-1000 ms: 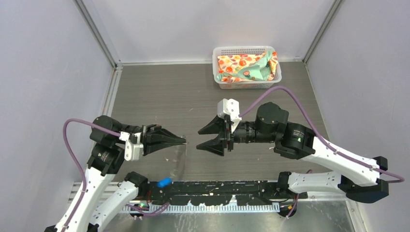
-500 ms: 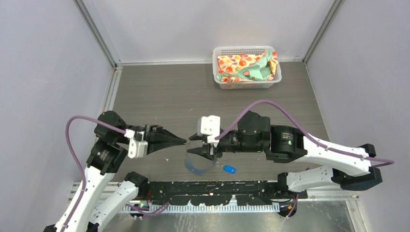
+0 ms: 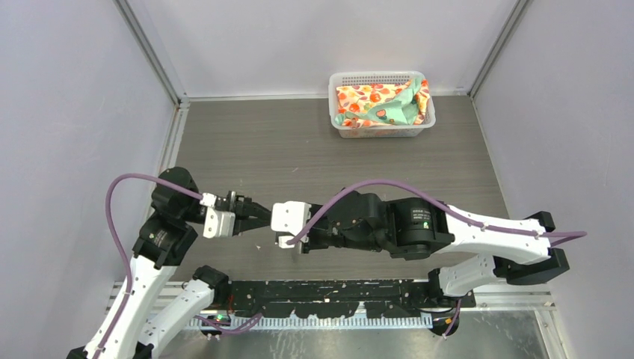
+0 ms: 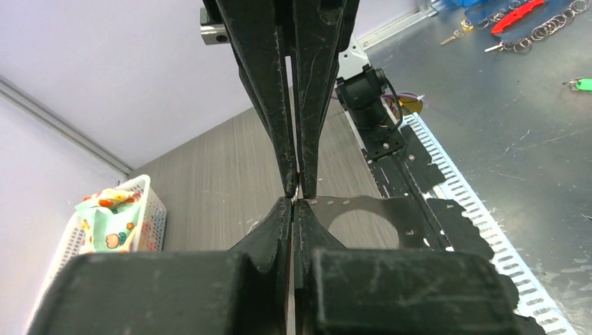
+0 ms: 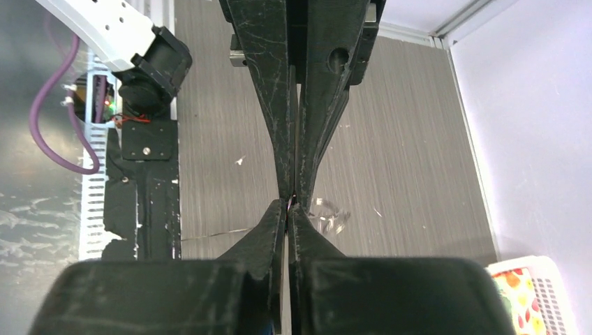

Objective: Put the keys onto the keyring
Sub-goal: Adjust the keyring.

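Swung leftward since a second ago, our right gripper meets our left gripper tip to tip, both pinched closed.

White plastic basket at far edge of grey wood-grain table, holding crumpled cloth with orange-red print and mint patches; black perforated plate along near edge; loose metal rings on steel bench.

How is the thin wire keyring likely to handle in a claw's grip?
The keyring shows only as a hair-thin line running to the right claw, so it is probably very light and springy, flexing rather than holding shape. Its slim wire likely slips easily between shut fingers.
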`<control>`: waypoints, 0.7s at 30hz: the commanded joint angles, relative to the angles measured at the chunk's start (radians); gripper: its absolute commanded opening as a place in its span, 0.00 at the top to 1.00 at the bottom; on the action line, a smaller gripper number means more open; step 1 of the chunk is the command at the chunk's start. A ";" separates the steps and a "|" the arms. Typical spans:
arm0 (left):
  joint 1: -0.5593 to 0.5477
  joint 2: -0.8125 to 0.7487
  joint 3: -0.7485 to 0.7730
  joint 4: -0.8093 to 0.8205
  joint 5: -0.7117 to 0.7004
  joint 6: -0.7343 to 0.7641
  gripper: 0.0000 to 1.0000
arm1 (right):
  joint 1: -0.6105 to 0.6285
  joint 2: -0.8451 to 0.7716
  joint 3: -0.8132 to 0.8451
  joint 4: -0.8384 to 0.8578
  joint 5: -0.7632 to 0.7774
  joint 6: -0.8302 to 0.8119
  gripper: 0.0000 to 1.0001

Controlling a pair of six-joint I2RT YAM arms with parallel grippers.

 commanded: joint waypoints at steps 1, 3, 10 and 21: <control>-0.001 -0.004 0.047 0.013 0.012 0.004 1.00 | 0.029 0.047 0.076 -0.093 0.113 -0.036 0.98; -0.001 -0.006 0.047 0.012 0.020 0.004 1.00 | 0.038 0.057 0.086 -0.103 0.131 -0.038 0.99; -0.001 -0.018 0.037 0.052 0.021 -0.108 0.61 | 0.064 -0.029 -0.055 0.051 0.150 -0.074 0.99; -0.001 -0.032 -0.024 0.204 -0.001 -0.387 0.60 | 0.063 -0.274 -0.353 0.484 -0.009 0.021 0.99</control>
